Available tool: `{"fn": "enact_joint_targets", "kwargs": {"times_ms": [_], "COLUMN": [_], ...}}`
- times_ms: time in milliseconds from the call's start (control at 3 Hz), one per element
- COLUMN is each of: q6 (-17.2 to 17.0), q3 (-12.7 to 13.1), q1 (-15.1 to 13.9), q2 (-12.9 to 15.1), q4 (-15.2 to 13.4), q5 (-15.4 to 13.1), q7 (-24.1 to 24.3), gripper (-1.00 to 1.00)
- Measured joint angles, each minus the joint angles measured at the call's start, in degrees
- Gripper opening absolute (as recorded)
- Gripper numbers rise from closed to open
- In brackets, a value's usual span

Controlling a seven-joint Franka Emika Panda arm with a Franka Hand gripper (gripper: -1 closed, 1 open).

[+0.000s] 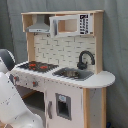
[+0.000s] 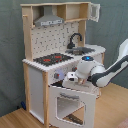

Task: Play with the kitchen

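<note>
Kitchen [image 1: 65,70] [image 2: 60,60] is seen in both exterior views, standing on a wood floor [image 2: 112,107] against a grey curtain backdrop [image 2: 12,55]. White body with light-wood side panels. Black stovetop [image 1: 37,65] with red burner rings is set next to the sink [image 1: 72,74], with the black curved faucet [image 1: 85,59] behind the sink. A grey hood [image 1: 38,25] is mounted up top, beside a white microwave-style cabinet [image 1: 70,25]. White tiled backsplash behind the counter. Knobs [image 1: 35,83] are visible on the front panel below the stove.

In the second exterior view the windowed oven door [image 2: 70,102] is swung open and hangs tilted outward. In the first exterior view the lower front is partly blocked by the white arm body [image 1: 12,105] at the first exterior view's lower left, and the oven door cannot be made out.

Gripper [image 2: 70,79] is located at the top edge of the open oven door, just under the counter front. Finger spacing cannot be told; contact with the door edge is likely but not resolved.
</note>
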Motion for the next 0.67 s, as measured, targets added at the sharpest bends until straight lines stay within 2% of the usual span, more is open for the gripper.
{"fn": "enact_joint_targets", "kwargs": {"times_ms": [333, 667], "q6": [-0.81, -1.01], "q3": [-3.85, -4.79], "q1": [3.60, 4.52], "q2": [0.31, 0.31], "q4": [0.05, 0.05], "q5": [-0.20, -0.22], "q7": [1.06, 1.40], "gripper": [-1.00, 1.00]}}
